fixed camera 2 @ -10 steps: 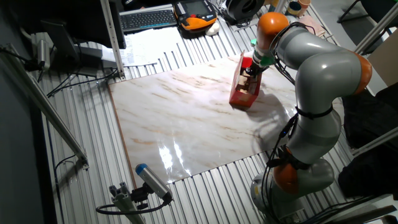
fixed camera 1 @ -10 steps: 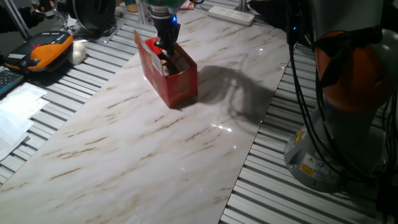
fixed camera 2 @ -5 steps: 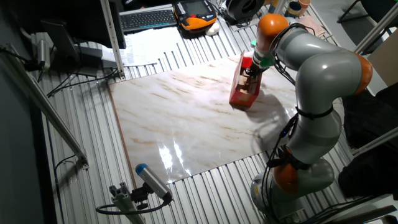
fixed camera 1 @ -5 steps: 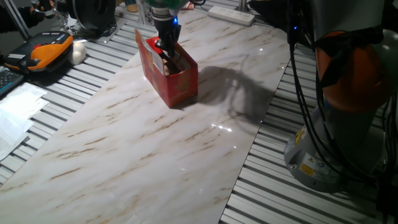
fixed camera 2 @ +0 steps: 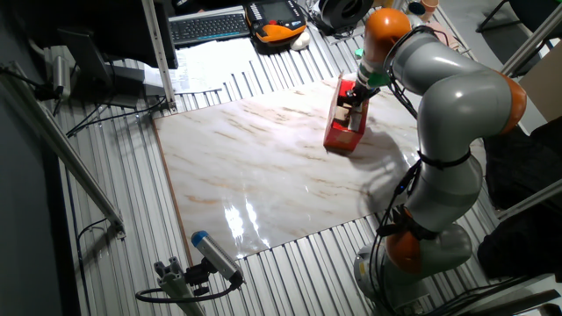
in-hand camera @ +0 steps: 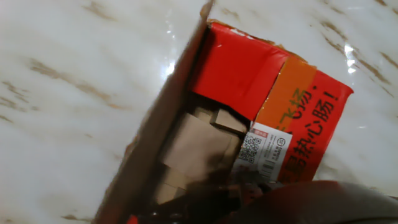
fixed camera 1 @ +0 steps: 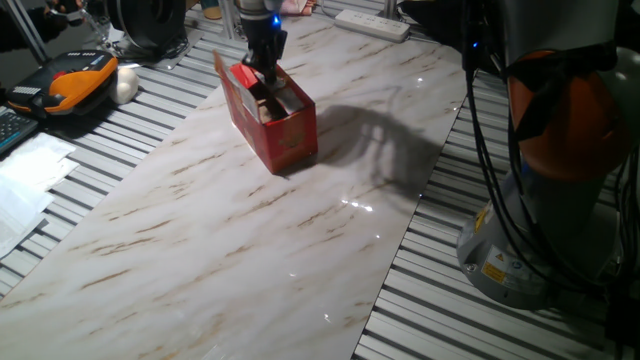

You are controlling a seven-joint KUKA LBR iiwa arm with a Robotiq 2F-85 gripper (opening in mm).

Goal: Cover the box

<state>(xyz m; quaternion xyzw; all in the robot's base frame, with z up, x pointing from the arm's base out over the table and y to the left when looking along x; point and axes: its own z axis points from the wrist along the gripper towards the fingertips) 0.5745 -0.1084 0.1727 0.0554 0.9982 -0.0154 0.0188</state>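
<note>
The red box stands on the marble tabletop with its top open and its brown inside showing. A side flap stands up along its left edge. In the hand view a red flap with a white QR label lies partly over the brown interior. My gripper hangs just above the far end of the box, fingers drawn together, holding nothing that I can see. The other fixed view shows the gripper over the box. A dark fingertip blurs the bottom of the hand view.
An orange-and-black device and a white object lie at the far left. A power strip lies at the back, papers at the left. The arm's base with cables stands at the right. A keyboard sits beyond the table.
My gripper has risen out of the box's open top and shifted slightly toward its far end. The box has stayed in place.
</note>
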